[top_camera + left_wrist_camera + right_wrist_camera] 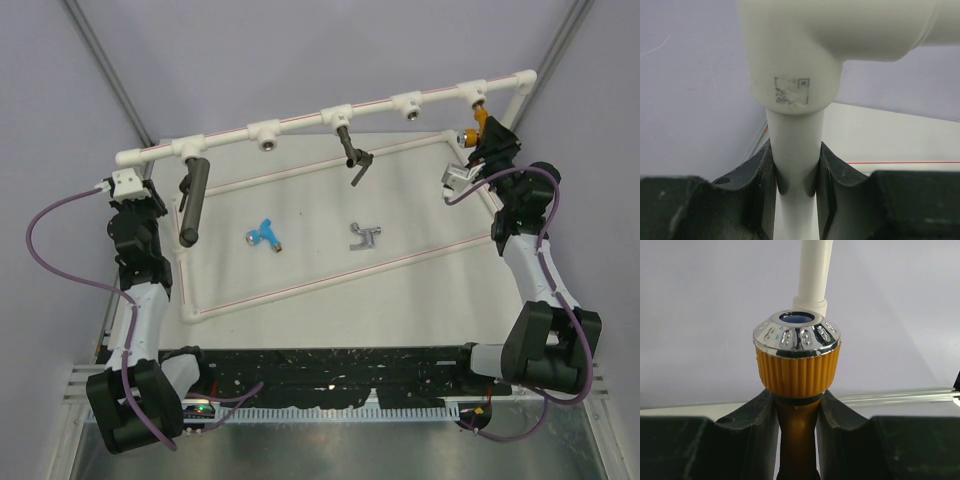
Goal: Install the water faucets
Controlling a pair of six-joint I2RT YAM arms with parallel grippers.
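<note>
The orange-gold faucet (481, 122) hangs just under the rightmost socket (472, 94) of the white pipe frame. My right gripper (487, 138) is shut on it. In the right wrist view the gripper (797, 412) clamps the faucet's body below its ribbed orange knob and chrome cap (797, 357). The blue faucet (265, 235) and the silver-grey faucet (365, 237) lie loose on the table. My left gripper (128, 195) is shut on the frame's left upright pipe (795, 150) below its elbow (790, 55).
A long dark grey cylinder (190, 200) hangs from a left socket. A dark tap-like part (350, 150) hangs from the middle socket. A silver part (455, 177) lies near the middle of the table. Thin white rods (330, 280) frame the mat.
</note>
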